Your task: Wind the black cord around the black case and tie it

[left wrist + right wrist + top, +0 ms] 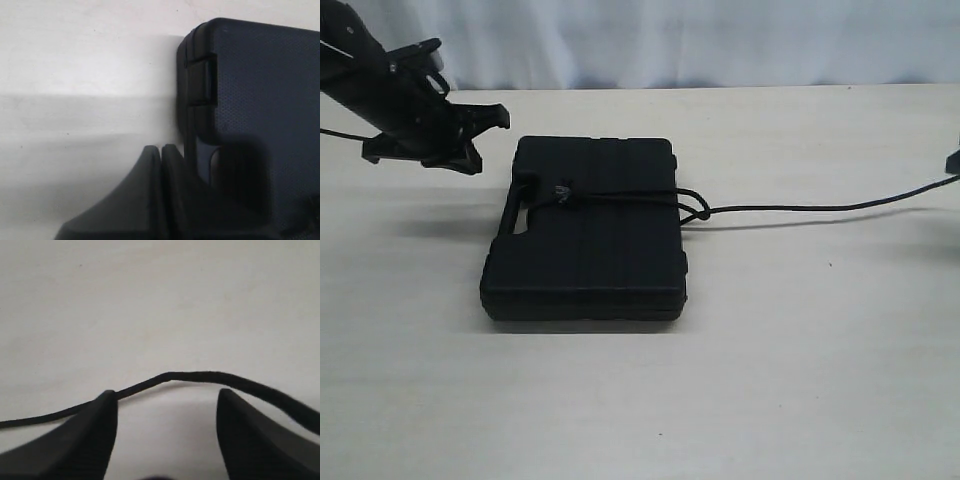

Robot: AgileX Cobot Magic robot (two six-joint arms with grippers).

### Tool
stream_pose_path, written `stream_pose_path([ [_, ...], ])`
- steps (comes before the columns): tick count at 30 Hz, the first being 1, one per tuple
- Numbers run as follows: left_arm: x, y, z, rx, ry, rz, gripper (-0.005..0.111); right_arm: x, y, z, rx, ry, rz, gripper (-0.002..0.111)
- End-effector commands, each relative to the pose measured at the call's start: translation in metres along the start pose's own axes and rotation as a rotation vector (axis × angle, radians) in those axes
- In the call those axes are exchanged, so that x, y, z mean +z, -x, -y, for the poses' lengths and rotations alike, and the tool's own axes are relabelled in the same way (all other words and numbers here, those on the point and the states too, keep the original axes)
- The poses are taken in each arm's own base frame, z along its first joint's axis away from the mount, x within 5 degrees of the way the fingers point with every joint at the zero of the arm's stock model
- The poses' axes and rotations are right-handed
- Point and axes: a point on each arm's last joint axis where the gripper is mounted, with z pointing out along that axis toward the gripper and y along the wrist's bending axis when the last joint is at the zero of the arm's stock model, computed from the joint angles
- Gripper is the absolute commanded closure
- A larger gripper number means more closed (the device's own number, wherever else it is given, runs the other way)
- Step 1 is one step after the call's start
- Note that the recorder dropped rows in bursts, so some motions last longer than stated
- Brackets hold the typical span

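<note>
One black case (585,240), one black cord (800,208), two pincers, open tabletop (770,380) all round the case.
Left pincer (160,149), clenched on nothing, hangs just off the case's handle-side corner; right pincer (167,395) gapes wide, the cord crossing its gap ungripped. The cord loops at the case's opposite edge and crosses its top to a knot (563,192) by the handle (520,215).

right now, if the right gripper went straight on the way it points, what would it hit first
Most likely the thin black braided cord, which crosses just ahead of the open fingers of the right gripper. Beyond it lies the pale tabletop. Depth is unclear.
</note>
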Motion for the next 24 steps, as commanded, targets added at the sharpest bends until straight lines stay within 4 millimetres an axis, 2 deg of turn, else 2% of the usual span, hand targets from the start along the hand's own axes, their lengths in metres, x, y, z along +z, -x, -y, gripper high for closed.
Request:
stream_pose_path([
  [1,-0.004,0.001,0.002,0.018,0.003,-0.007,0.107,-0.055,0.029,-0.017,-0.186,-0.052,0.039,0.053],
  [3,-0.004,0.000,0.002,0.020,0.003,-0.013,0.107,-0.069,0.040,-0.042,-0.339,-0.014,0.054,0.056],
  [4,-0.004,0.000,0.002,0.020,0.003,-0.018,0.107,-0.070,0.043,-0.055,-0.394,0.004,0.059,0.057],
  [6,-0.004,-0.002,0.002,0.036,0.001,-0.037,0.107,-0.062,0.045,-0.093,-0.539,0.072,0.046,0.059],
  [11,-0.004,-0.008,0.007,0.159,-0.012,-0.094,0.107,-0.011,0.011,-0.196,-1.107,0.244,-0.157,0.062],
  [14,-0.003,-0.010,0.009,0.199,-0.015,-0.107,0.107,0.019,-0.013,-0.236,-1.385,0.247,-0.256,0.062],
  [18,-0.003,-0.011,0.009,0.210,-0.017,-0.108,0.107,0.056,-0.037,-0.266,-1.588,0.219,-0.306,0.062],
  [24,-0.003,-0.011,0.009,0.208,-0.019,-0.108,0.107,0.087,-0.049,-0.279,-1.628,0.187,-0.257,0.062],
])
